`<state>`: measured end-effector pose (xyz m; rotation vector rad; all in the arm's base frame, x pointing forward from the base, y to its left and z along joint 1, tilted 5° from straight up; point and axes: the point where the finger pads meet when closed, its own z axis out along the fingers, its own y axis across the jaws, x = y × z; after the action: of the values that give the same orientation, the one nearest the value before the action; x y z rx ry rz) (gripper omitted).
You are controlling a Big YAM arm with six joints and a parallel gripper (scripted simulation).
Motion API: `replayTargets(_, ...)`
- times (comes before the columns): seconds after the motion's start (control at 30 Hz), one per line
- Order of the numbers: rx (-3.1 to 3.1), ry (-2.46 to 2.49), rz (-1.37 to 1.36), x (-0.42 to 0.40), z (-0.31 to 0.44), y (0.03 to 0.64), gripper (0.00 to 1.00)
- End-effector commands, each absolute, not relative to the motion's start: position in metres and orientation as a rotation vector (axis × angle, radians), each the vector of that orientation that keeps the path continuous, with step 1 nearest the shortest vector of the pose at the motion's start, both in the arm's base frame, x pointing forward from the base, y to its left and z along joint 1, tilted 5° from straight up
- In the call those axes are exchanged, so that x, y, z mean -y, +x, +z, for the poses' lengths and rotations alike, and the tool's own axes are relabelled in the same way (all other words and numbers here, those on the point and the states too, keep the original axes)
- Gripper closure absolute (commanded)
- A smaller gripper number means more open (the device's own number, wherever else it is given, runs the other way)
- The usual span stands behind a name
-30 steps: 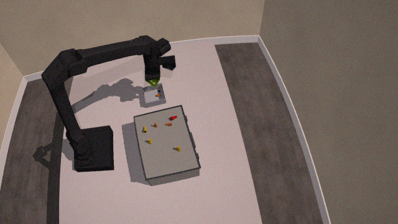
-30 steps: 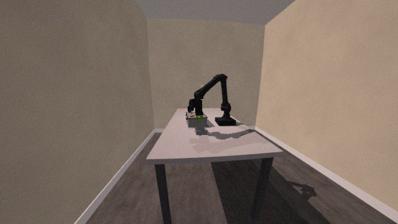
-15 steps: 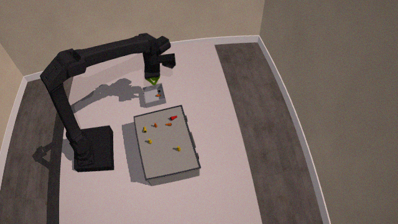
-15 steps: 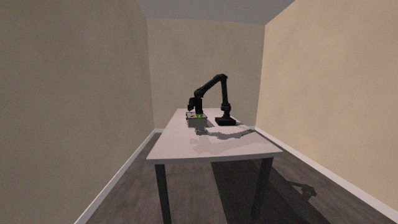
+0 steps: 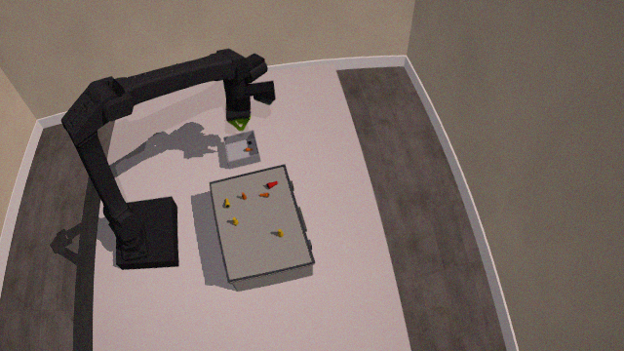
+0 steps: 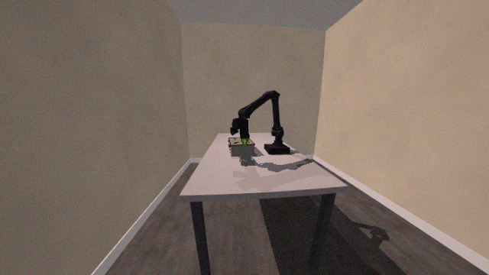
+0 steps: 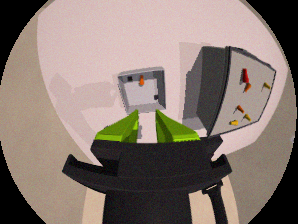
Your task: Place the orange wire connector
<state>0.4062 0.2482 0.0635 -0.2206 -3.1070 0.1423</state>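
Note:
The small steel junction box point(image 5: 241, 150) sits on the table just beyond the tool case. One orange wire connector point(image 5: 249, 149) lies inside it, near its right side. It also shows in the wrist view point(image 7: 141, 80) inside the box point(image 7: 141, 90). My gripper point(image 5: 239, 124) with green fingers hangs above the box's far edge, clear of it. In the wrist view the fingers stand slightly apart with nothing between them. The tool case's lid point(image 5: 260, 221) holds two more orange connectors point(image 5: 244, 196) point(image 5: 264, 195).
On the lid lie also a red connector point(image 5: 272, 184) and three yellow ones point(image 5: 226, 203) point(image 5: 235, 221) point(image 5: 280, 233). The arm's black base point(image 5: 146, 231) stands left of the case. The case point(image 7: 229, 92) is to the right in the wrist view.

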Motion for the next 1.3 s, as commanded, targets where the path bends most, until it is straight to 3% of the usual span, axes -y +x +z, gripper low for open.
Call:
replayTargets(0.0, 3.181, -0.22, 0.059, -0.271, 0.103, 0.428, 0.75)
replayTargets(1.27, 3.181, -0.219, 0.058, -0.272, 0.127, 0.427, 0.75)
